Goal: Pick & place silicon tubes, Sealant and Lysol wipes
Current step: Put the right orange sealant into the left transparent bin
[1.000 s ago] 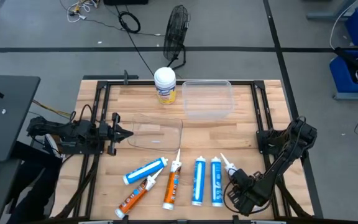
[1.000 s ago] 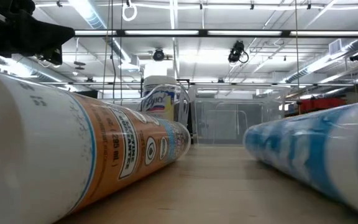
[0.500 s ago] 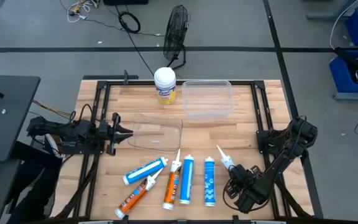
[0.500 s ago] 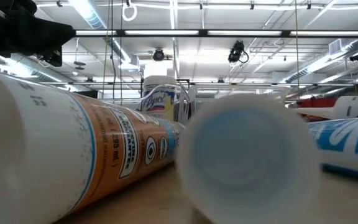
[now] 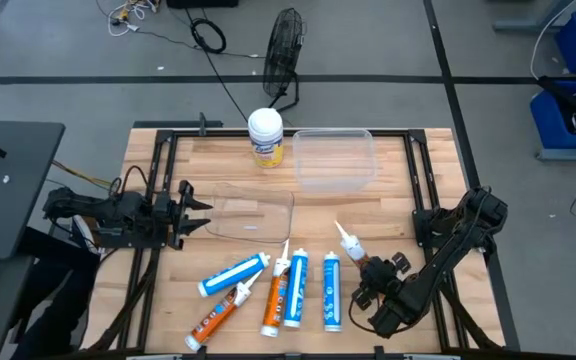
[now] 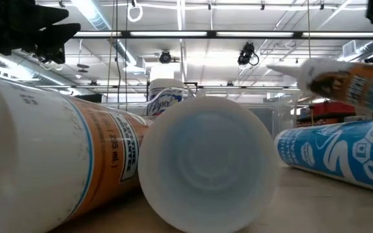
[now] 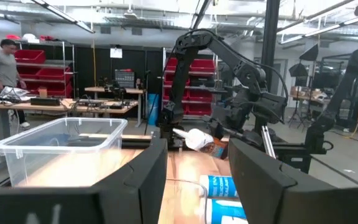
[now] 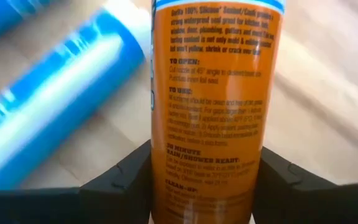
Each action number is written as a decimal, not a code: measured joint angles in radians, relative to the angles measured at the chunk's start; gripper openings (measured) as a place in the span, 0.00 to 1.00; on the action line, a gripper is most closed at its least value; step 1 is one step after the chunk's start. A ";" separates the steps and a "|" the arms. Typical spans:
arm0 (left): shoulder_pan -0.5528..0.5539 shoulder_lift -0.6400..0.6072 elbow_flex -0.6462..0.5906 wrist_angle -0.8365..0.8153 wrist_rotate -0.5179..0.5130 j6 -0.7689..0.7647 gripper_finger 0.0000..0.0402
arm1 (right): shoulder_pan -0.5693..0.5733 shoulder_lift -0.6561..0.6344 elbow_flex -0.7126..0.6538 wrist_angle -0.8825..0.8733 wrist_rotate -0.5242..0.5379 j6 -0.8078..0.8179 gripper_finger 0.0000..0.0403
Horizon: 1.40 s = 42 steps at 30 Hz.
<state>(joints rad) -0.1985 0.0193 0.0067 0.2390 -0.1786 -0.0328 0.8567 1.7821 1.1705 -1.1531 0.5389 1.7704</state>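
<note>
The clear bin (image 5: 335, 158) at the far edge holds nothing visible. The right gripper (image 5: 370, 275), near the front-right corner, clamps an orange sealant cartridge (image 5: 353, 250), nozzle pointing toward the far-left corner. The left gripper (image 5: 190, 208) is open at the left edge.

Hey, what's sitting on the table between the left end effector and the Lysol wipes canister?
In the high view, only a clear flat lid beside the left end effector; beyond it, bare wood up to the Lysol wipes.
</note>
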 joint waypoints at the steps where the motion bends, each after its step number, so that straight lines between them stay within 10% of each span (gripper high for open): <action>1: 0.000 0.000 0.000 0.000 0.000 0.000 0.44 | -0.009 0.000 0.008 -0.001 0.027 -0.018 0.48; 13: 0.000 0.000 0.000 0.103 0.026 0.003 0.44 | -0.127 0.000 0.192 -0.045 0.405 -0.346 0.48; 23: 0.000 0.003 0.000 0.214 0.058 0.006 0.44 | -0.266 -0.002 0.224 0.346 0.543 -0.904 0.48; 42: 0.004 0.327 0.104 0.458 0.033 0.083 0.44 | -0.472 -0.002 0.215 0.965 0.235 -1.536 0.48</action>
<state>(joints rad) -0.1945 0.3461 0.1106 0.6970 -0.1458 0.0503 0.3849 1.7805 1.3854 -0.1881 0.7738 0.2341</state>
